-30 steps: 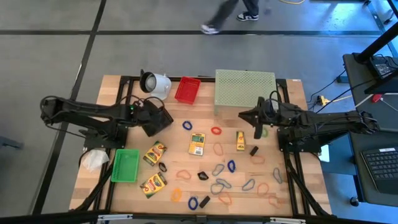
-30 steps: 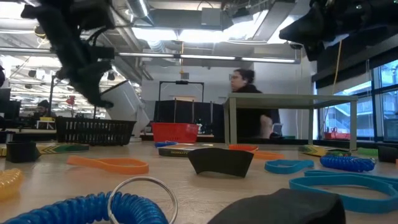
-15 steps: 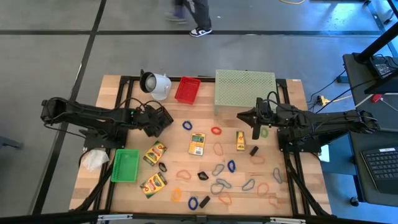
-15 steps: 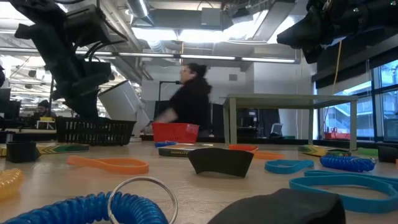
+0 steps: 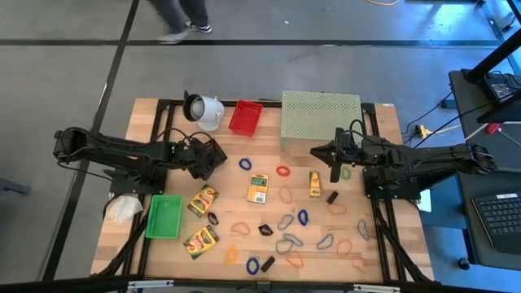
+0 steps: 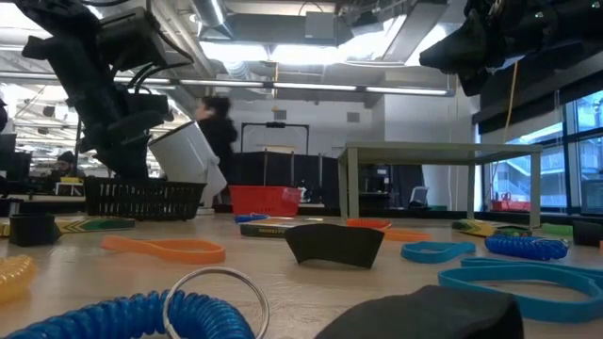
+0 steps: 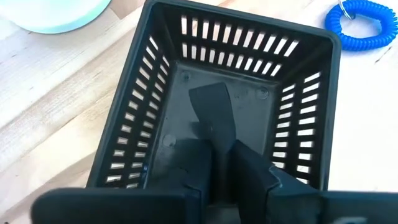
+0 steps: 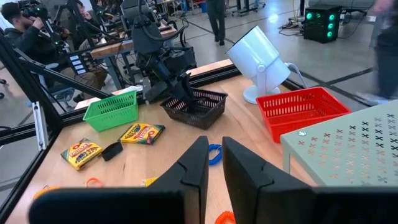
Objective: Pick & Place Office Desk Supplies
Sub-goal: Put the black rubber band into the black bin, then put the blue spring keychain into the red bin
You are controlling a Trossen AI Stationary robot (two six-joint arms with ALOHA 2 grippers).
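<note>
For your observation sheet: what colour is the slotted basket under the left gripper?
Black. The basket shows best in the left wrist view.

No legible text, label, brand or number; print on crayon boxes (image 5: 202,199) too small.

The left gripper (image 5: 205,157) hides most of the black slotted plastic basket (image 5: 213,155) from above. A blurred walking person (image 6: 215,127) passes behind. A blue coiled loop (image 7: 364,18) is cut off at the frame's edge.
</note>
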